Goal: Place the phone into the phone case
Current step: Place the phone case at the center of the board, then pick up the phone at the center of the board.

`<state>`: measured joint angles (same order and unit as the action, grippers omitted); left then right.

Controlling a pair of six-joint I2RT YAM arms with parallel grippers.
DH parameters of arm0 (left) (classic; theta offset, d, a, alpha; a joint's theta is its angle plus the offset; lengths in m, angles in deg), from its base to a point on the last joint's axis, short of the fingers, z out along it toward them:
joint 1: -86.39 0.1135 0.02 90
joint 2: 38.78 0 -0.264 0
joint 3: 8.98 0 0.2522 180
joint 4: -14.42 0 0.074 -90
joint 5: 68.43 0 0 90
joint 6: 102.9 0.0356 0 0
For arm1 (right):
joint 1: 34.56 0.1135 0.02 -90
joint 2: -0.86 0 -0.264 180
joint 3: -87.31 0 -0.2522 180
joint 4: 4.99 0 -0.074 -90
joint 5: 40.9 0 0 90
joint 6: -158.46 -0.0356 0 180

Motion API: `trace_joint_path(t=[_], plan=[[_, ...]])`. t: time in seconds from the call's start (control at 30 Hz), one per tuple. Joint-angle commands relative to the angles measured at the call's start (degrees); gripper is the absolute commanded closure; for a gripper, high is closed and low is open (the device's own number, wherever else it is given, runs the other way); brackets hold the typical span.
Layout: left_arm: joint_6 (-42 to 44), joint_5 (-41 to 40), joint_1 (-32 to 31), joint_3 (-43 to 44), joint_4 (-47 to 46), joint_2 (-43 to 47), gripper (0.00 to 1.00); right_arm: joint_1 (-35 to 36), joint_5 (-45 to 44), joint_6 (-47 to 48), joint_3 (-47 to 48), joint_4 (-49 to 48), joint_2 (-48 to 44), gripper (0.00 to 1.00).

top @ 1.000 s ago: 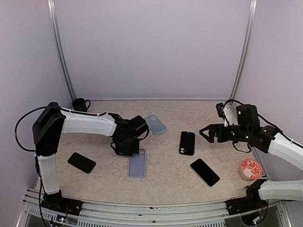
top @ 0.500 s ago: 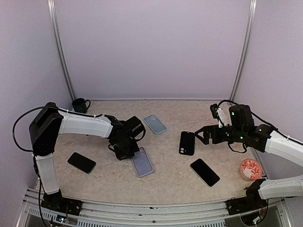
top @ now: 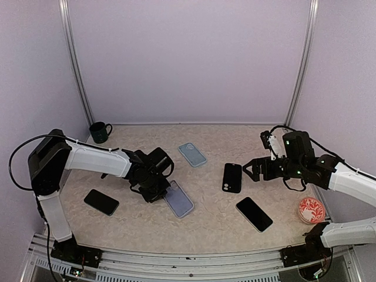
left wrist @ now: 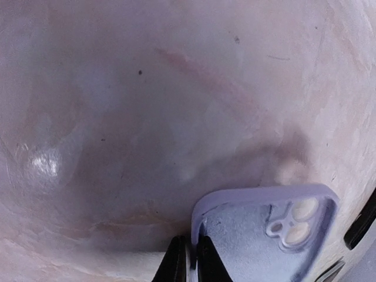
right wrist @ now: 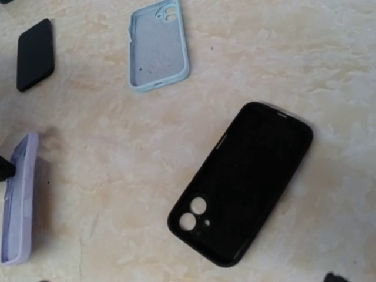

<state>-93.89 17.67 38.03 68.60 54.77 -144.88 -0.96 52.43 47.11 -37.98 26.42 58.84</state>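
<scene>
Lilac case (top: pixel 178 200) is the one in play. The left end effector (left wrist: pixel 191 262) is clenched on its side wall up near the camera-cutout end, and the case looks tipped up a bit on that edge rather than lying flat on the table (top: pixel 205 232). The right end effector (top: pixel 251 171) is spread wide with nothing in it, hanging just beside the black case (top: pixel 232 177).

Progress-wise, it's basically at the start. Nothing is in a case yet. The left-hand phone (top: pixel 101 201) lies flat near the left arm, and the right-hand phone (top: pixel 254 214) lies flat in front of the right arm. Both are apart from every case, and the blue case (top: pixel 192 154) at the back sits empty too.

Looks like what's left is the whole real job: grab a phone, line it up over a case and press it in.
</scene>
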Motion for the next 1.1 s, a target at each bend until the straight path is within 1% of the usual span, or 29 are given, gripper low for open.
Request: trace_joint_path(t=[0.0, 0.1, 0.13, 0.23, 0.3, 0.37, 0.43, 0.5, 0.53, 0.6, 0.7, 0.8, 0.9, 1.07], plan=[[-1.47, 2.0, -0.41, -0.8, -1.67, 0.57, 0.79, 1.6, -2.17, -0.4, -0.63, 2.28, 0.22, 0.01], [-1.0, 1.26, -0.59, -0.55, -1.53, 1.01, 0.5, 2.34, -2.83, -0.78, -1.44, 2.9, 0.66, 0.01], [-0.94, 1.11, -0.61, -0.53, -1.53, 1.41, 0.44, 2.46, -2.89, -1.02, -1.67, 3.05, 0.81, 0.01], [-0.03, 0.39, -0.68, -0.26, -1.25, 2.64, 0.32, 3.16, -2.89, -2.21, -2.22, 3.69, 1.4, 0.01], [1.0, -0.72, -0.66, 0.26, -0.44, 4.02, 0.3, 3.94, -4.29, -3.26, -2.44, 4.56, 2.01, 0.01], [2.69, -2.03, -0.56, 0.78, 0.17, 5.39, 0.25, 4.88, -4.7, -4.3, -2.68, 5.61, 2.94, 0.0], [5.46, -3.17, -0.35, 1.31, 0.32, 6.8, 0.22, 6.1, -5.19, -5.08, -2.89, 6.74, 4.35, 0.0], [8.77, -3.87, 0.06, 2.11, 0.57, 7.57, 0.17, 7.45, -6.25, -6.09, -2.98, 7.85, 6.06, 0.0], [10.5, -4.47, 0.22, 2.52, 1.11, 7.9, 0.17, 8.17, -6.84, -6.48, -2.96, 8.37, 6.84, 0.01], [14.63, -5.21, 0.64, 3.03, 1.13, 8.16, 0.09, 9.39, -7.68, -7.33, -2.8, 9.14, 8.39, 0.0], [23.31, -7.43, 0.96, 5.01, 1.76, 7.65, 0.02, 11.17, -8.75, -8.47, -2.02, 10.59, 10.11, 0.01], [33.78, -10.3, 0.41, 7.72, 2.23, 5.67, 0.01, 12.62, -9.97, -9.07, -1.14, 12.25, 11.89, 0.01], [42.35, -14.56, -0.66, 9.95, 3.17, 3.01, 0.01, 13.18, -11.79, -9.25, -0.08, 14.81, 13.65, 0.01], [50.42, -20.27, -3.26, 11.51, 3.23, -1.06, 0.01, 13.24, -12.48, -9.03, 0.85, 16.64, 16.73, 0.0]])
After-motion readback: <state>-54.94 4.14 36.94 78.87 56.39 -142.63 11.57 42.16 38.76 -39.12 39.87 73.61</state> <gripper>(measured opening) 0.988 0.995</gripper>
